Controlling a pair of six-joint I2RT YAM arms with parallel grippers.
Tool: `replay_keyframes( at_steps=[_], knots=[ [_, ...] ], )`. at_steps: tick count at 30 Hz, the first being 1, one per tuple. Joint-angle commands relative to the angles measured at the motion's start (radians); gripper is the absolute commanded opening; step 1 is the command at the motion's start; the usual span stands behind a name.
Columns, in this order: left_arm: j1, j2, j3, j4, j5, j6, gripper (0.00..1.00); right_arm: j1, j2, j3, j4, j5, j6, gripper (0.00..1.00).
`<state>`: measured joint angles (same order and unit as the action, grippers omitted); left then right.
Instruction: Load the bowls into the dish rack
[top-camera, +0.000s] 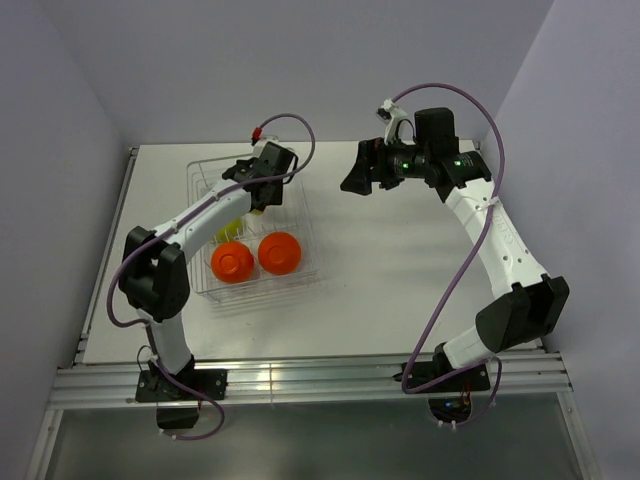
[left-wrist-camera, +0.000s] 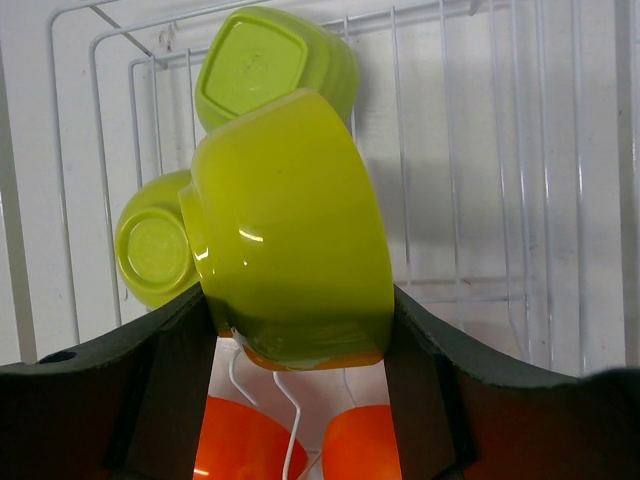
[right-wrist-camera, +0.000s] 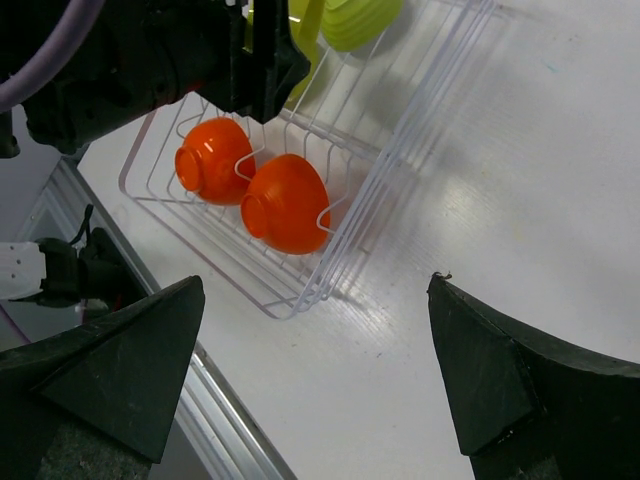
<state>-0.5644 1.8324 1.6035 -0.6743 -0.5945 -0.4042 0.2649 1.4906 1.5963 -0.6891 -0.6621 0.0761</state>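
Observation:
My left gripper (top-camera: 262, 192) is over the dish rack (top-camera: 200, 178) and is shut on a lime green bowl (left-wrist-camera: 290, 220), held on its side between the fingers (left-wrist-camera: 170, 385). Two more lime green bowls (left-wrist-camera: 270, 65) (left-wrist-camera: 150, 250) lie in the rack beyond it. Two orange-red bowls (top-camera: 232, 262) (top-camera: 280, 253) sit at the rack's near end; they also show in the right wrist view (right-wrist-camera: 210, 160) (right-wrist-camera: 288, 203). My right gripper (top-camera: 352, 175) is open and empty above the bare table, to the right of the rack. The white bowl is not in view.
The wire rack (right-wrist-camera: 340, 270) stands on the left half of the white table (top-camera: 400, 270). Grey walls close in on both sides and behind. A metal rail (top-camera: 300, 380) runs along the near edge, where the arm bases sit.

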Motion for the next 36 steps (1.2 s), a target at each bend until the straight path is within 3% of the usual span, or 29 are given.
replay_keyframes(
  at_steps=[1, 16, 24, 36],
  knots=[
    [-0.002, 0.022, 0.056, -0.002, -0.030, 0.011, 0.00, -0.003, -0.030, -0.010, -0.006, -0.005, -0.018, 1.00],
    [-0.003, 0.139, 0.128, -0.041, -0.002, 0.021, 0.06, -0.012, -0.038, -0.030, -0.018, -0.008, -0.029, 1.00],
    [-0.002, 0.186, 0.162, -0.059, 0.039, 0.036, 0.04, -0.021, -0.033, -0.025, -0.023, -0.017, -0.029, 1.00],
    [-0.003, 0.220, 0.197, -0.079, 0.102, 0.047, 0.11, -0.023, -0.012, -0.004, -0.049, -0.031, -0.039, 1.00]
  ],
)
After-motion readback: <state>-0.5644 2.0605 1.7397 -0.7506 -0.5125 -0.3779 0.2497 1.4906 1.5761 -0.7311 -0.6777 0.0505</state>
